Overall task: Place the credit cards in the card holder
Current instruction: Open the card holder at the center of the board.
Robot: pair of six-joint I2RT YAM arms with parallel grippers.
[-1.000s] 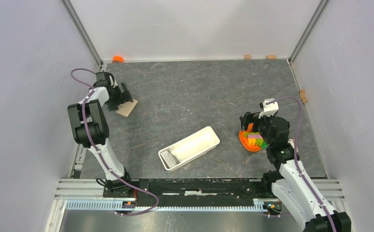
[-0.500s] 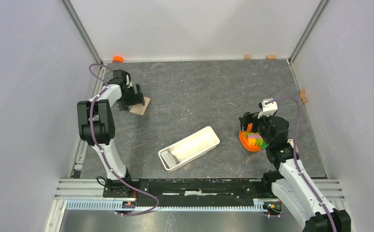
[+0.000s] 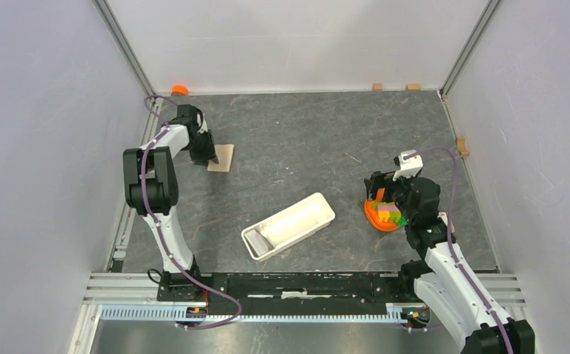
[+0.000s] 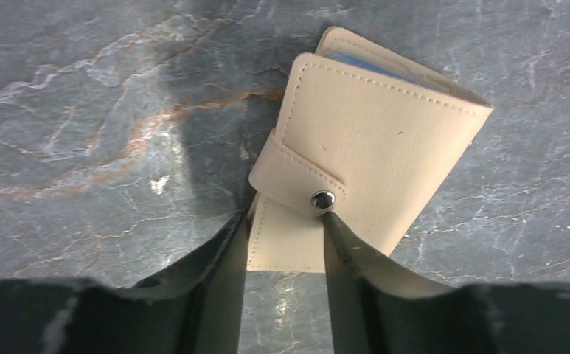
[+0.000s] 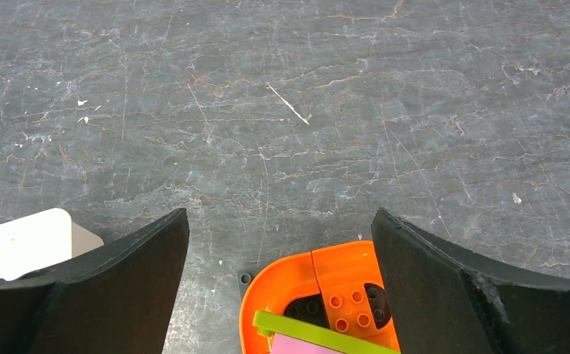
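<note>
1. Two grippers are in view, one busy and one idle.
2. The left gripper [image 4: 287, 221] has its jaws drawn narrow. In the wrist view the left-hand finger is at the side edge of the beige card holder [image 4: 385, 140], and the right-hand finger's tip is over its face.
3. The beige card holder lies flat on the bench [image 5: 304, 88], folded, and extends forward from the left gripper's fingertips. Its strap is fastened by a metal snap [image 4: 323, 198] that sits just ahead of the tip of the finger on the right of the wrist view.
4. At the holder's far end, away from the left gripper, the edge of a blue card [image 4: 385, 66] peeks from between the folded leaves.
5. In the overhead view the left gripper [image 3: 209, 156] is at the far left of the bench, with the holder [image 3: 221, 157] touching it on the side toward the centre.
6. The right gripper [image 5: 279, 214] is spread wide and holds nothing.
7. Just below and between the right gripper's fingers sits an orange bowl [image 5: 282, 273]. It holds coloured blocks: an orange one [image 5: 348, 287], a green one [image 5: 304, 332] and a pink one [image 5: 318, 346].
8. A white tray [image 3: 318, 214] lies on the bench, well apart from the left gripper and nearer the right one. Its corner [image 5: 23, 243] shows just beyond the left-hand finger in the right wrist view.
</note>
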